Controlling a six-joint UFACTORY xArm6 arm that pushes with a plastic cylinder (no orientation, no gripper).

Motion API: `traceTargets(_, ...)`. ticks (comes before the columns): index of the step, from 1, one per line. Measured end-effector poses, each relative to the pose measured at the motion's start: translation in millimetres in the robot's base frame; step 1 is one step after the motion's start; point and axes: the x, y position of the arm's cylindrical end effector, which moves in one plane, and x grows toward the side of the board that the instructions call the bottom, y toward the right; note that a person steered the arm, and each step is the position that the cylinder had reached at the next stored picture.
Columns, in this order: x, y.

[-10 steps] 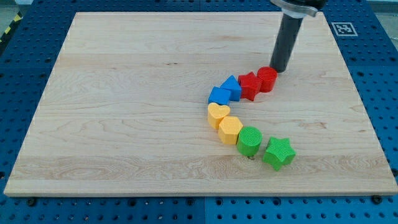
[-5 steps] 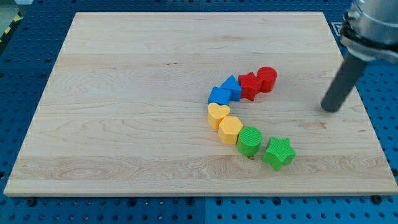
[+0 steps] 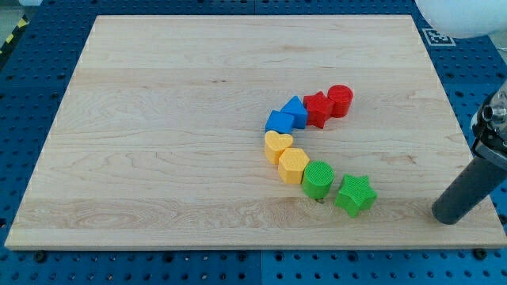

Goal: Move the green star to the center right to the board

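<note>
So my tip [image 3: 446,218] was parked down near the board's [image 3: 158,158] lower right corner, resting on the wood close to the view's right edge. It's just a bare rod (nothing to open or close), and it wasn't touching any block.

The green star [image 3: 354,195] sat to the view's left of my tip, near it but clearly apart, at roughly the same height in the view, maybe a touch higher. Just left of the star was the green cylinder [image 3: 318,180], and from this angle I couldn't really tell if those two were touching or only very close.

Everything else curled away up and to the left of the tip in a sort of C shape: the yellow hexagon [image 3: 293,165] against the green cylinder, then the yellow heart [image 3: 277,146], then the two blue blocks [image 3: 286,115] (shapes hard to make out, they're jammed together), then the red star [image 3: 318,108] and the red cylinder [image 3: 341,100] at the top end, well apart from the tip.
</note>
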Motion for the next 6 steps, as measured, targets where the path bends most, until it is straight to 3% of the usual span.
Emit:
traceTargets(2,19,-62)
traceTargets(4,2,-186)
traceTargets(6,-19,-104)
